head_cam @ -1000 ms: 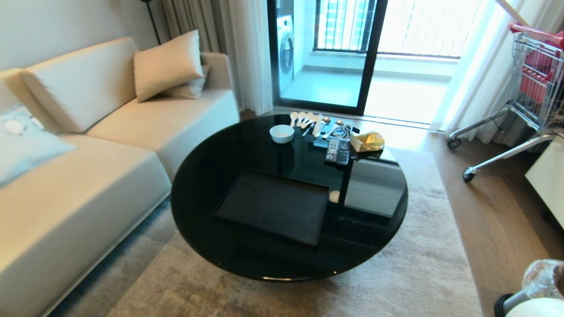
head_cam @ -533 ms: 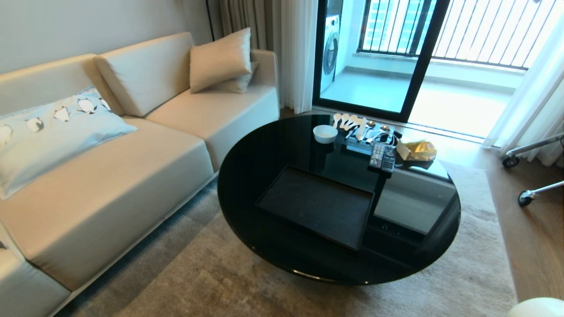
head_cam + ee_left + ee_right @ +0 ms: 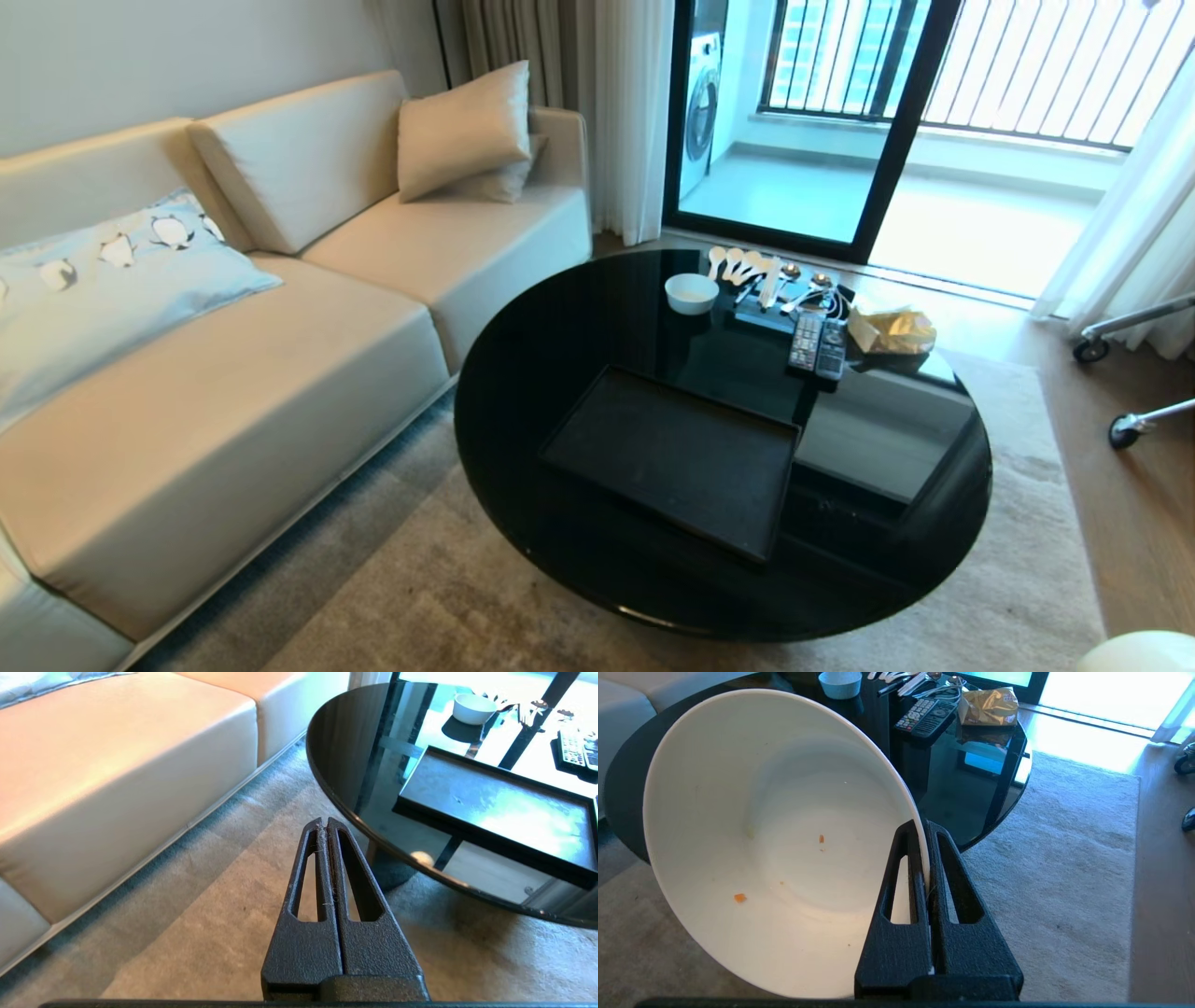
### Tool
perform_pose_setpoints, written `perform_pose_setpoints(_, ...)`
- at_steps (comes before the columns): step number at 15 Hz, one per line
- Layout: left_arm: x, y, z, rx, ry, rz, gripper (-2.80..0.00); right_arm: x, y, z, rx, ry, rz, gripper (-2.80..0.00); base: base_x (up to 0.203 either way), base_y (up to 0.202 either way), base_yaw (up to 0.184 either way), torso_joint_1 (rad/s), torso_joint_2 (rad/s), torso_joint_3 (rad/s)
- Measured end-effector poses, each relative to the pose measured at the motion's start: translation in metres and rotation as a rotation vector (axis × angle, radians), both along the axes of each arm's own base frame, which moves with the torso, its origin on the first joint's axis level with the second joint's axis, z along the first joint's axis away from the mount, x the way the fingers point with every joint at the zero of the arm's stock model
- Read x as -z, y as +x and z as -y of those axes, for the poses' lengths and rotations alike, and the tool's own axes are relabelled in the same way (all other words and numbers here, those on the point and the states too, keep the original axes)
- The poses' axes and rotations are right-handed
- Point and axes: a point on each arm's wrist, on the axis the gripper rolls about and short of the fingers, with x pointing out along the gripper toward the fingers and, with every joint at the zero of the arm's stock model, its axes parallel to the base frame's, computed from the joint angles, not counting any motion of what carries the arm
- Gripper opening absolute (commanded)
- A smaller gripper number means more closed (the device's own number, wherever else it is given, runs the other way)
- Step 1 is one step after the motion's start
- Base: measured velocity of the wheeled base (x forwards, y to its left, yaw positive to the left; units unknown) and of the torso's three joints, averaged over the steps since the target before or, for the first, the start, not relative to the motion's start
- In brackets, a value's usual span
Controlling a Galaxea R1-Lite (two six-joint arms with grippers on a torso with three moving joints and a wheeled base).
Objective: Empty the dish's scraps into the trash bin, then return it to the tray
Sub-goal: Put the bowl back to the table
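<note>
Our dish (image 3: pixel 775 849) hangs by its rim, pinched in the right gripper (image 3: pixel 926 858), near the table (image 3: pixel 560 308). Just crumbs inside, so it's emptied. Next we bring it over the tray (image 3: pixel 677 457), w/ a slow, flat set-down. Left gripper (image 3: pixel 327 826) is pressed together, holding nothing.

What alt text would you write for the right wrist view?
The right tool pinches the rim of a tilted white bowl, nearly empty apart from tiny orange crumbs. Behind it, a round black table stands on a beige rug.
</note>
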Motion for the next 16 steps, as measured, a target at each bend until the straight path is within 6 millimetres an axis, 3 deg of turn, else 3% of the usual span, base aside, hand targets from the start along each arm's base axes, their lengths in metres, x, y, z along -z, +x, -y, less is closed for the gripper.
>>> perform_pose_setpoints(6, 0.0000, 0.0000, 0.0000, 0.000, 0.000, 0.000, -2.80, 0.0000, 0.0000, 0.0000, -0.001, -0.001, 0.000, -2.80, 0.181, 0.000, 0.000, 0.003, 0.00, 0.003)
perform_pose_setpoints(16, 0.0000, 0.0000, 0.0000, 0.000, 0.000, 0.000, -2.80, -0.0002, 0.0000, 0.0000, -0.003, -0.023, 0.003, -2.80, 0.005, 0.000, 0.000, 0.001, 0.00, 0.000)
